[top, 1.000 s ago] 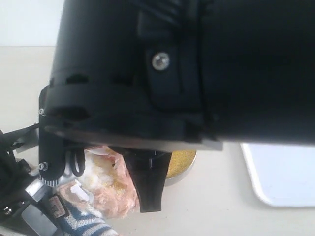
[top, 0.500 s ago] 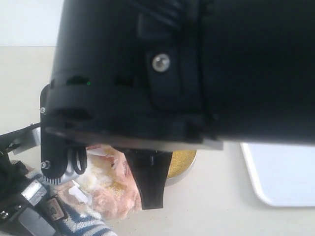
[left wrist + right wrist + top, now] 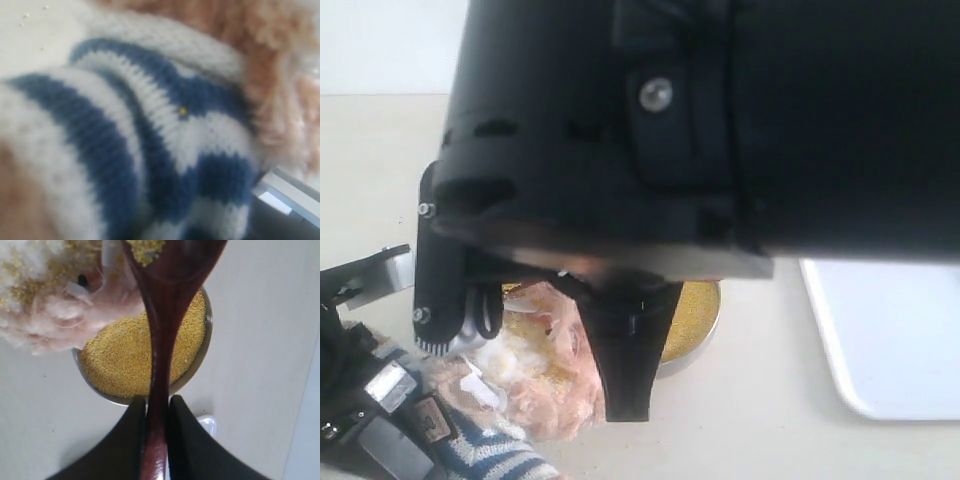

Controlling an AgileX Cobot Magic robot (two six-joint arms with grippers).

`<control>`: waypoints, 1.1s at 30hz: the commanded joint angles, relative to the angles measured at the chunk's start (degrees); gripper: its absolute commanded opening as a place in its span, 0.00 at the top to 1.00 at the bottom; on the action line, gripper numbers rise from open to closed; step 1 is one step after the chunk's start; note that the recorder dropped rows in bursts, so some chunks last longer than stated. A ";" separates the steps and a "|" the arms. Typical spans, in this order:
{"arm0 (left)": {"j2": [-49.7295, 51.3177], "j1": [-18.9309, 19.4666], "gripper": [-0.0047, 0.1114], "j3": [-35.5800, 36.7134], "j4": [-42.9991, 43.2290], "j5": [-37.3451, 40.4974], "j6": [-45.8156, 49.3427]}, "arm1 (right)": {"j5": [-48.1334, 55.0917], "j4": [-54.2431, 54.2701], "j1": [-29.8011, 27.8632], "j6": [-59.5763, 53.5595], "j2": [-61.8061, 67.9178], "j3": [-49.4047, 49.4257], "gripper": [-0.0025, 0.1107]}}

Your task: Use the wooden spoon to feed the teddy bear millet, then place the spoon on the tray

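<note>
My right gripper is shut on the slim handle of the dark wooden spoon. The spoon's oval bowl carries a little millet and is held near the teddy bear's pale fluffy face. Beneath the handle stands the round metal bowl of golden millet. In the exterior view the teddy bear leans at the lower left, its head beside the bowl. Its striped shirt fills the left wrist view and hides the jaws. My left gripper sits at the bear's body, holding it.
The white tray lies to the right of the bowl, with bare table between them. A large black arm section close to the camera blocks most of the exterior view. Grains of millet are scattered in the bear's fur.
The black arm near the camera has shifted slightly to the right. The bear and my left gripper have hardly moved. The spoon stays near the bear's face.
</note>
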 commanded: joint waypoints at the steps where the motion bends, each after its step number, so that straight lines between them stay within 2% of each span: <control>1: -0.40 -0.18 0.93 -1.32 0.25 0.57 -1.07 | 0.34 1.37 -1.79 0.28 -0.34 -0.30 0.98; 18: 3.53 -0.18 0.93 -3.53 0.25 0.57 -0.60 | -1.35 0.25 -1.79 -0.37 -0.34 -0.30 0.98; 26: 3.53 -0.18 0.93 -4.27 0.25 0.57 -0.98 | -2.04 3.52 -5.51 -0.55 -0.34 -2.12 0.98; 33: 4.92 -0.18 0.93 -7.37 0.27 0.57 -1.54 | -3.35 3.89 -5.73 -0.94 -0.34 -2.67 0.98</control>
